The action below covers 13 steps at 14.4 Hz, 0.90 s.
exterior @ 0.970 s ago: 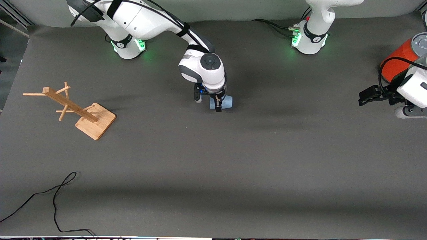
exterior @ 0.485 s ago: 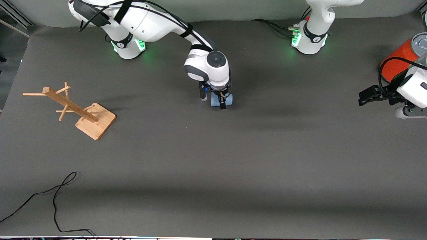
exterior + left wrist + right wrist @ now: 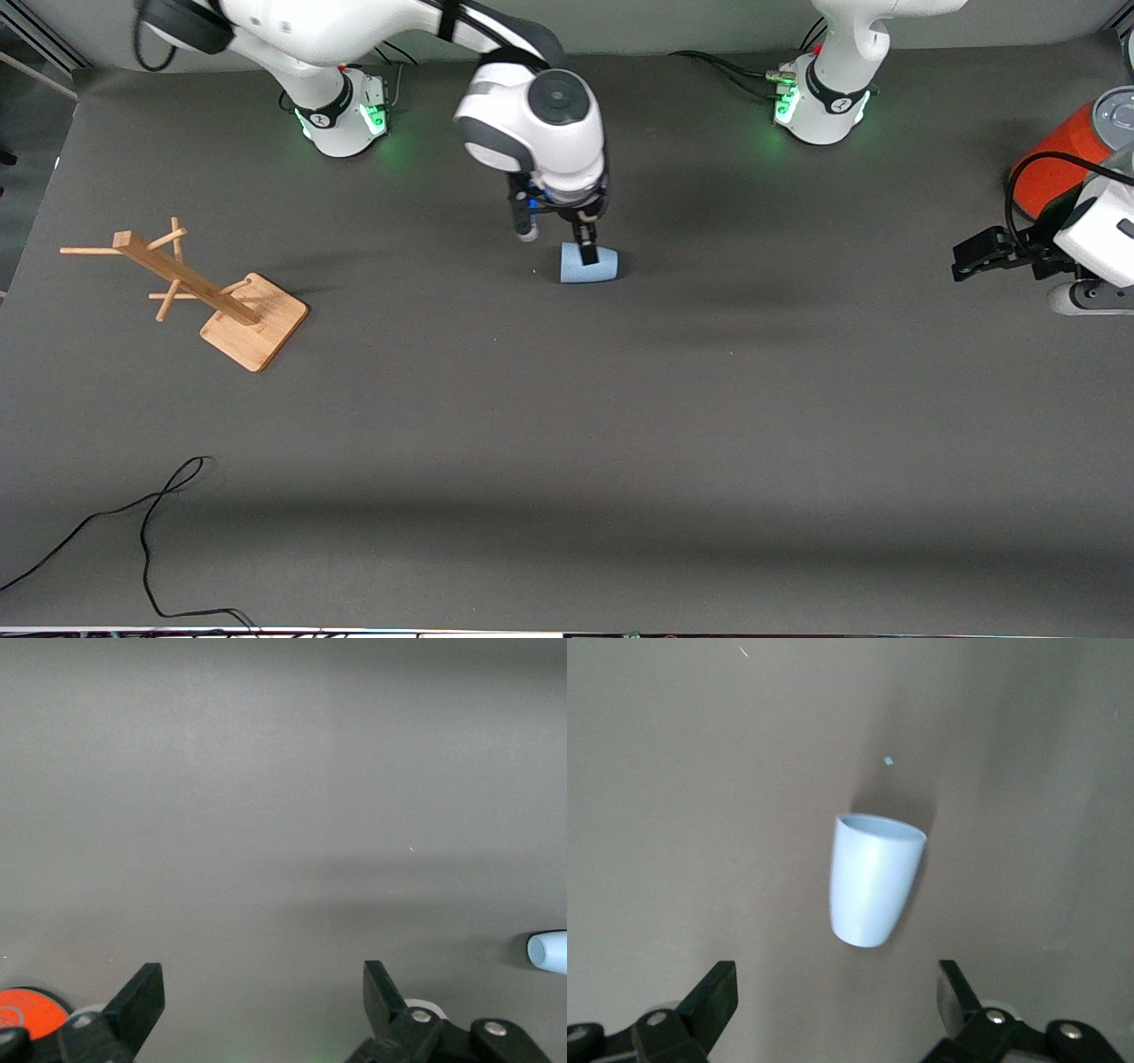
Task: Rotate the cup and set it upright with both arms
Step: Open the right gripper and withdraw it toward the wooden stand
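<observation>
1. Cup [image 3: 587, 264]: small light-blue tumbler; lies on its side on the grey table [image 3: 567, 425], mid-table, nearer the robots' bases than the front camera; rim toward the right arm's end; also seen from the right wrist [image 3: 874, 879].
2. Right gripper [image 3: 556, 237]: above the cup, not touching it; fingers [image 3: 713, 997] spread wide, nothing between them.
3. Left gripper [image 3: 979, 255]: waits at the left arm's end of the table, beside the orange can [image 3: 1059, 159]; fingers [image 3: 142, 1003] spread apart, empty.
4. Wooden peg rack [image 3: 204, 292]: at the right arm's end, well apart from the cup.
5. Black cable [image 3: 146, 523]: near the front edge.
</observation>
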{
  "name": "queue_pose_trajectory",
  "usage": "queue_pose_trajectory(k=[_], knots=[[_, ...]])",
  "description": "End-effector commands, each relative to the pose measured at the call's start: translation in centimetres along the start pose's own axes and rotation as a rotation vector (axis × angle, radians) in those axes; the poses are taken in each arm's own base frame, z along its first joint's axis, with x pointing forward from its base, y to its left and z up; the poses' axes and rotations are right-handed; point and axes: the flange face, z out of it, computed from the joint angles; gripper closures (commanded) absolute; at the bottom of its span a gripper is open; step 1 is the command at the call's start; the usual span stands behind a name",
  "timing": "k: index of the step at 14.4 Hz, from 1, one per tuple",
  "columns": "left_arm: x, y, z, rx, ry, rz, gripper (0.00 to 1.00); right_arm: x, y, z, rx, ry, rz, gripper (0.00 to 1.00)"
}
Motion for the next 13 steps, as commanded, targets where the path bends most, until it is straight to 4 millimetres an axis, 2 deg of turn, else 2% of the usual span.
queue_pose_trajectory(k=[1, 3, 6, 8, 10, 13], knots=[[0.2, 0.0, -0.5, -0.003, -0.003, -0.008, 0.0, 4.7, -3.9, -4.2, -0.078, -0.048, -0.065, 0.0], [0.0, 0.2, -0.5, -0.002, -0.009, -0.002, 0.0, 9.2, -7.5, -7.7, -0.119, -0.078, -0.106, 0.0], [-0.9, 1.3, -0.7, -0.002, -0.059, 0.02, 0.0, 16.9, -11.7, -12.1, -0.137, -0.112, -0.2, 0.0], [-1.6, 3.0, -0.7, -0.052, -0.108, 0.029, 0.0, 22.0, -13.1, -14.4, -0.106, -0.128, -0.286, 0.0], [-2.3, 7.2, -0.7, -0.049, -0.12, 0.035, 0.0, 28.3, -13.9, -17.1, -0.054, -0.155, -0.372, 0.0], [-3.4, 13.5, -0.7, -0.033, -0.105, -0.002, 0.0, 34.9, -12.6, -20.5, 0.007, -0.113, -0.562, 0.0]])
